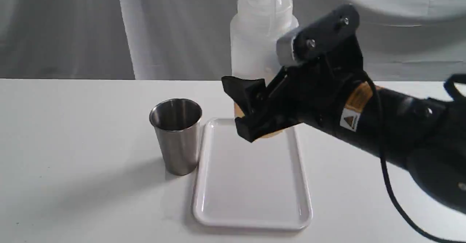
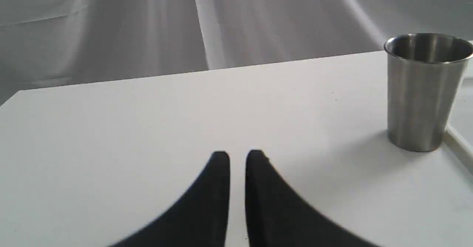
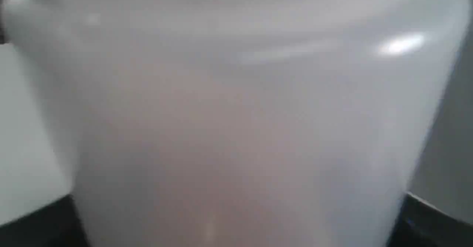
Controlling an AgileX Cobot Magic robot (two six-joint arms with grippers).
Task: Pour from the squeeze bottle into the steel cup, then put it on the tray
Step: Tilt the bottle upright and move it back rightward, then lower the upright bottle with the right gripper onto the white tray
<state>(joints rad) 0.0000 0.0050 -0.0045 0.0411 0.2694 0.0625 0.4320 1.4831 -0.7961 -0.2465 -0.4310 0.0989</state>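
The squeeze bottle (image 1: 260, 35) is held upright over the far end of the white tray (image 1: 251, 184), its nozzle cut off by the top of the exterior view. A band of amber liquid shows at its base. My right gripper (image 1: 251, 114) is shut on its lower body. The base is clear of the tray. The bottle (image 3: 236, 110) fills the right wrist view, with dark fingers (image 3: 425, 221) at its sides. The steel cup (image 1: 176, 134) stands upright just left of the tray. Well to one side of the cup (image 2: 425, 91), my left gripper (image 2: 237, 158) is shut over the table, holding nothing.
White tabletop (image 1: 72, 144) spreads around the cup and tray, with a grey draped cloth behind it. The right arm (image 1: 400, 123) and its cable reach in from the right of the exterior view. An edge of the tray (image 2: 458, 143) shows beside the cup.
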